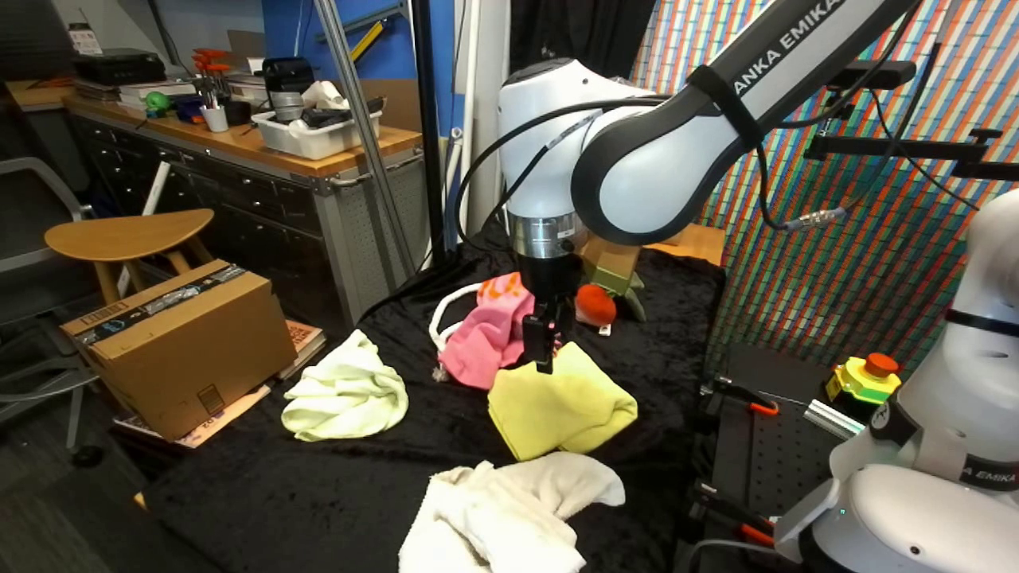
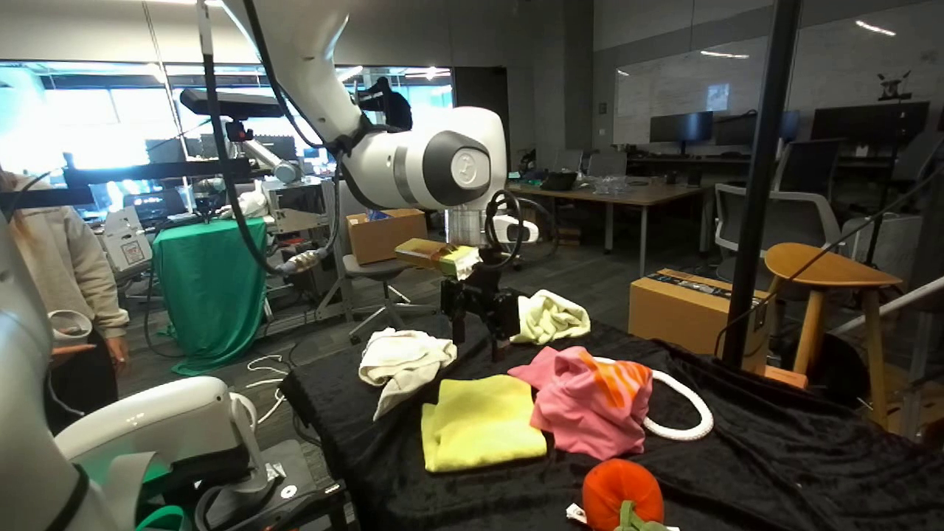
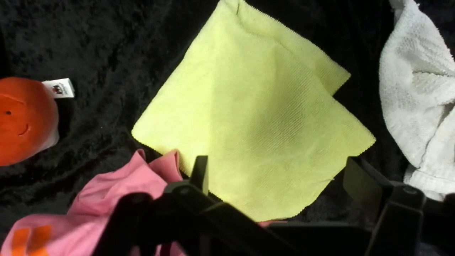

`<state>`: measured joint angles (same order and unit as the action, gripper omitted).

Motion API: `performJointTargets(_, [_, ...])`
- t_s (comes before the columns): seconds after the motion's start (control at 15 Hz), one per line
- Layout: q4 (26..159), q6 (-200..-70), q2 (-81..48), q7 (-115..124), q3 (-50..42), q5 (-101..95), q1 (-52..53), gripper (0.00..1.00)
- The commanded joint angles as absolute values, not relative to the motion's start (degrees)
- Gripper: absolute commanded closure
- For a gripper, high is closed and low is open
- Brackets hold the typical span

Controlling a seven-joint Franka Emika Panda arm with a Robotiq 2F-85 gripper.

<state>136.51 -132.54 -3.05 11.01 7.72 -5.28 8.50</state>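
Nearest us in the wrist view, the gripper (image 3: 278,165) has its fingers (image 3: 364,183) wide apart, gripping nothing. Beyond them we see the yellow cloth (image 3: 256,106), finely ribbed, folded with offset corners and toothed edges, its middle shaded. It lies on black fabric (image 3: 106,60), beside pink cloth (image 3: 110,192).
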Motion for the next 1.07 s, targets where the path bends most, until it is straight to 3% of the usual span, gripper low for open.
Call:
performJointTargets(0.0, [137.35,-134.3,-4.66,12.92,7.54,-6.33,8.54,0.0])
performJointTargets(1.0, [143.61,-133.87,-7.27,19.65,6.25,-5.11,8.58,0.0])
